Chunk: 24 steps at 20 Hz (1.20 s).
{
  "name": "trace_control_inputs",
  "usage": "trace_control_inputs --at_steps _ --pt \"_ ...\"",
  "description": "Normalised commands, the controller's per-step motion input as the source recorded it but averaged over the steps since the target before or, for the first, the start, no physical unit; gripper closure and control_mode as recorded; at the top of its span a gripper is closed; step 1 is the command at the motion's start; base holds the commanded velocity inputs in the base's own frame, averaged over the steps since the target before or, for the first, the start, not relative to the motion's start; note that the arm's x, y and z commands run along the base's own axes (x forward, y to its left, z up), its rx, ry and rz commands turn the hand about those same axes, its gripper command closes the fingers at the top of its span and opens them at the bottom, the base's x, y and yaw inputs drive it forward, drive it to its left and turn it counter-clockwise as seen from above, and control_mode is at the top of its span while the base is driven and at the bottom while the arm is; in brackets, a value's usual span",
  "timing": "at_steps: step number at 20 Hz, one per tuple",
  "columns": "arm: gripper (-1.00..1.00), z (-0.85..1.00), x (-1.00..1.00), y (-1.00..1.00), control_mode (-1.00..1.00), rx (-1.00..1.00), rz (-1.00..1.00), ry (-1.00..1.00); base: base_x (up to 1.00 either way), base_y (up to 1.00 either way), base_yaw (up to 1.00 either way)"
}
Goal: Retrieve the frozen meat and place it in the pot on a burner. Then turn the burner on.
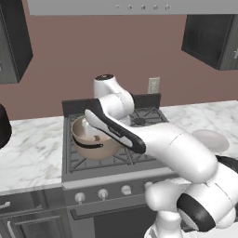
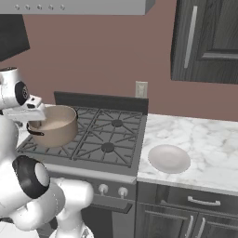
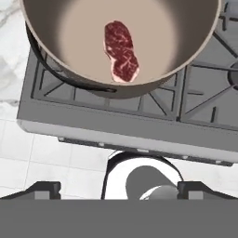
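Note:
The frozen meat (image 3: 122,52), a red-pink slab with white marbling, lies flat on the bottom of the pot (image 3: 195,51). The tan pot (image 1: 95,145) (image 2: 58,132) with its dark handle band stands on the stove's front left burner. My gripper (image 3: 118,190) hangs directly above the pot, looking down into it. It is open, its two dark fingertips (image 3: 44,188) spread far apart with nothing between them. In both base views the arm reaches over the pot and hides the meat.
The stove's knobs (image 1: 102,193) (image 2: 122,191) line the front panel below the grates. A pale round plate (image 2: 168,158) sits on the marble counter right of the stove. Dark cabinets (image 2: 204,42) hang above, and a range hood (image 1: 135,7) is overhead.

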Motion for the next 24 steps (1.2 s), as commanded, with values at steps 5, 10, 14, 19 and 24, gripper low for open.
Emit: trace_control_inputs --at_steps 5,10,14,19,24 --pt "-1.0 0.08 -1.0 -0.09 -1.0 0.0 -0.09 -0.1 0.0 0.0 0.0" --pt "-1.0 0.15 -0.99 -0.01 -1.0 0.0 -0.1 -0.14 0.0 0.0 0.0" --pt "-1.0 0.0 -0.79 0.0 -1.0 0.0 -0.19 -0.19 0.0 0.0 0.0" --pt "-1.0 -0.06 -0.38 0.0 -1.0 0.02 -0.11 -0.26 0.0 0.0 0.0" --pt "-1.0 -0.3 -0.09 0.02 -1.0 0.06 -0.03 -0.25 0.0 0.0 0.0"
